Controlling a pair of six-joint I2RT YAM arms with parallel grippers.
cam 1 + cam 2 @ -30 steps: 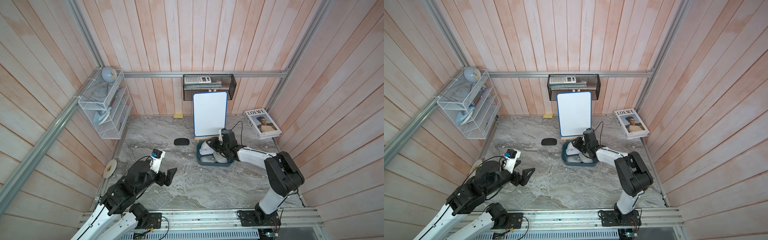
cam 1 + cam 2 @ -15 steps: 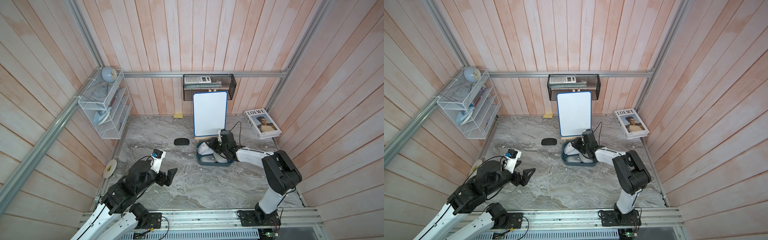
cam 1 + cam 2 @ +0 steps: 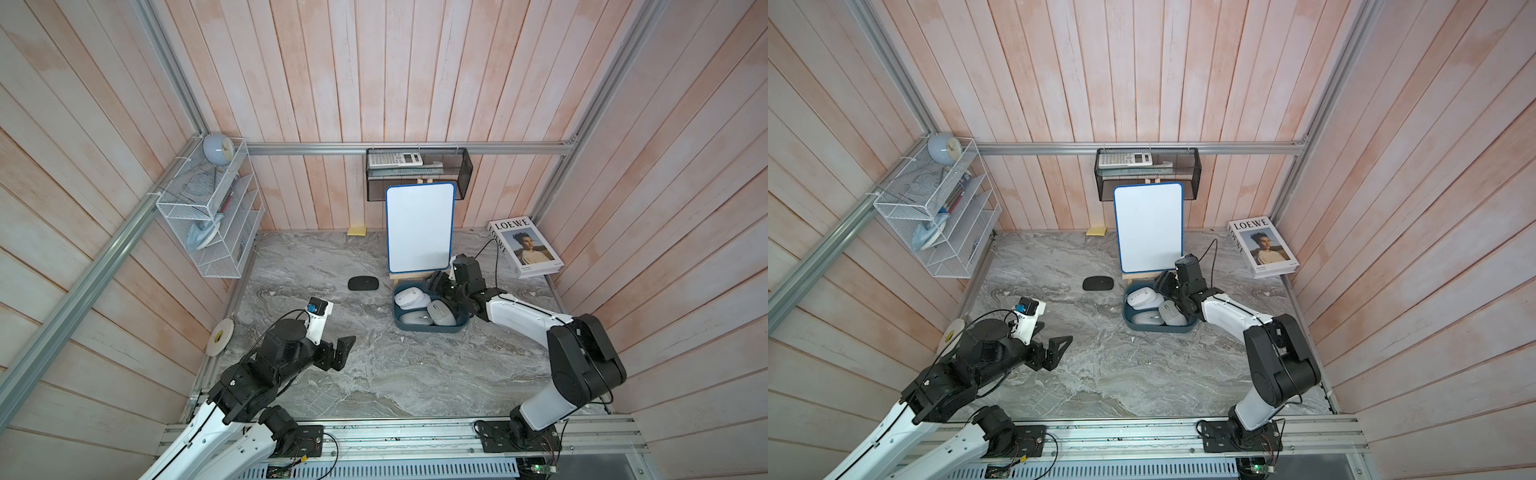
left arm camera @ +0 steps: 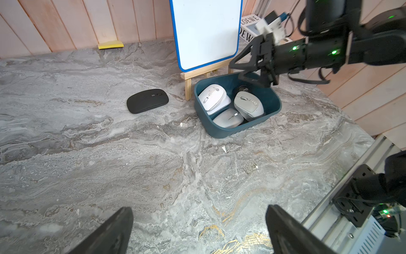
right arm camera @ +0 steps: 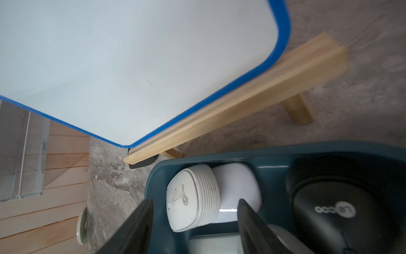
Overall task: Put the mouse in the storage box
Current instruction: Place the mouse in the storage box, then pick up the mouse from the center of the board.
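Note:
The teal storage box stands in front of the whiteboard. Inside it lie two white mice, one resting on the other, two grey mice and a black mouse at its far end. A flat black mouse lies on the table to the box's left. My right gripper hovers open over the box's far end, holding nothing. My left gripper hangs open and empty above the bare table at the front left.
A whiteboard on a wooden easel stands right behind the box. A book lies at the back right, a yellow pad at the back wall, a tape roll at the left edge. A white wire rack and a black mesh basket hang on the walls.
My right gripper's jaws have spread apart over the box's far end, and the wrist has shifted slightly to the right. The left arm has not moved.

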